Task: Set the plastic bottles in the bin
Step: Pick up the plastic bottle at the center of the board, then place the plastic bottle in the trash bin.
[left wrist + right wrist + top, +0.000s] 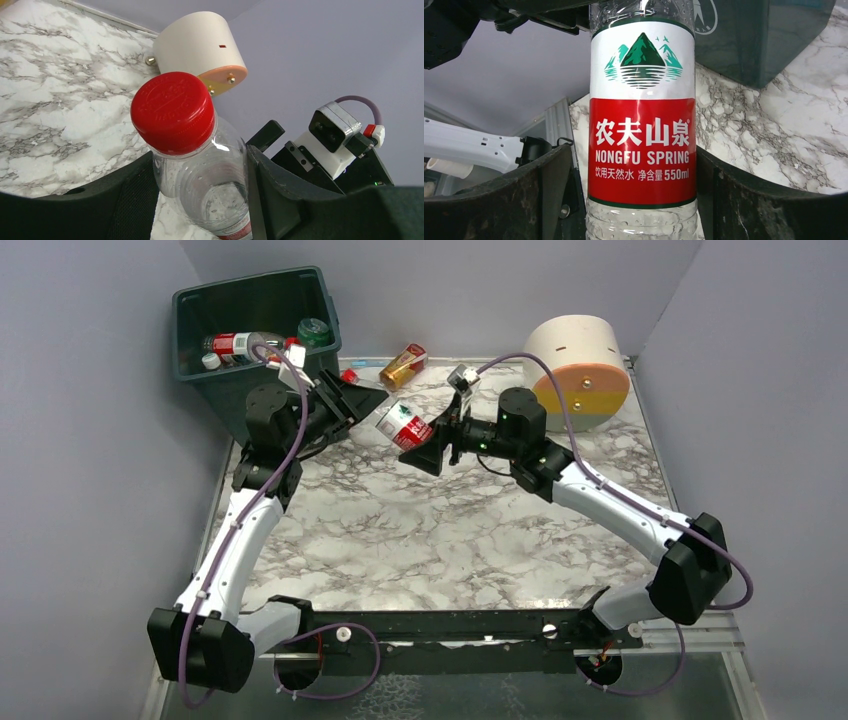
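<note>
A clear plastic bottle (pixel 403 425) with a red and white Nongfu Spring label hangs in the air between my two grippers, right of the dark green bin (pixel 252 281). My left gripper (pixel 370 403) is shut on its shoulder just below the red cap (pixel 172 112); both fingers touch it in the left wrist view (pixel 200 156). My right gripper (pixel 427 443) stands round the bottle's lower body (pixel 642 145); its right finger touches the bottle and a narrow dark gap shows at its left finger (pixel 549 175). The bin holds several bottles (pixel 236 343).
A gold drink can (pixel 403 365) lies on the marble table near the back wall. The held bottle's red cap shows beside the bin. The big cream cylinder (pixel 580 365) lies on its side at the back right and also shows in the left wrist view (pixel 197 47).
</note>
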### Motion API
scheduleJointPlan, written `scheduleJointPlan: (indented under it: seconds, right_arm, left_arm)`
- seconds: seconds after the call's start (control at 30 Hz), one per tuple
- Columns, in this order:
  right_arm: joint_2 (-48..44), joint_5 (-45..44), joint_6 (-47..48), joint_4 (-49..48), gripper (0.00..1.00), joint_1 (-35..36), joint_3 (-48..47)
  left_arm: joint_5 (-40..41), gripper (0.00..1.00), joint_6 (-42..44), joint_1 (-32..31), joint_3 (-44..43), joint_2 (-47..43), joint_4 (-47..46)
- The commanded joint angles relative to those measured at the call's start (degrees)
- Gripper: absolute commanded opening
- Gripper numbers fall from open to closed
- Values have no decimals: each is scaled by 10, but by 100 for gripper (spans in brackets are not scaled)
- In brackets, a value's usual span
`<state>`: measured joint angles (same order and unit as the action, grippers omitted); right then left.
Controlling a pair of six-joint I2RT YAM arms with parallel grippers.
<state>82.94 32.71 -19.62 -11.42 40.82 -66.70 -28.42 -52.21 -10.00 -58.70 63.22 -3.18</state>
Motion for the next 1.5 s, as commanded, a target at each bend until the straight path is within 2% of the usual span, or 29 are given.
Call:
scheduleJointPlan:
  seconds: [0.0, 0.13, 0.47, 0.67, 0.87, 1.0, 1.13, 1.3, 1.47]
  right_arm:
    - [-37, -11, 10, 8, 90, 3, -1]
    - [-51, -39, 15, 35, 100, 3, -7]
    - [-100, -154, 39, 163, 100, 3, -60]
    - [-136, -231, 64, 232, 99, 2, -89]
    - [-152, -278, 73, 270, 99, 2, -93]
    - [-142, -273, 72, 269, 99, 1, -83]
    - [-126, -260, 71, 261, 100, -2, -79]
    - [-109, -246, 71, 251, 100, -5, -77]
    - [-94, -228, 67, 245, 99, -13, -73]
  left_arm:
    - [30, 52, 22, 0, -29, 9, -5]
    - [33, 52, 29, 0, -40, 15, 1]
    - [49, 52, 63, 1, -86, 40, 31]
    - [42, 52, 95, 13, -157, 77, 65]
    - [-6, 52, 104, 90, -254, 123, 88]
    - [-53, 52, 85, 170, -323, 155, 86]
    - [-77, 52, 56, 221, -386, 197, 65]
    - [-106, 52, -17, 272, -404, 237, -29]
    - [-100, 52, -40, 321, -396, 258, -74]
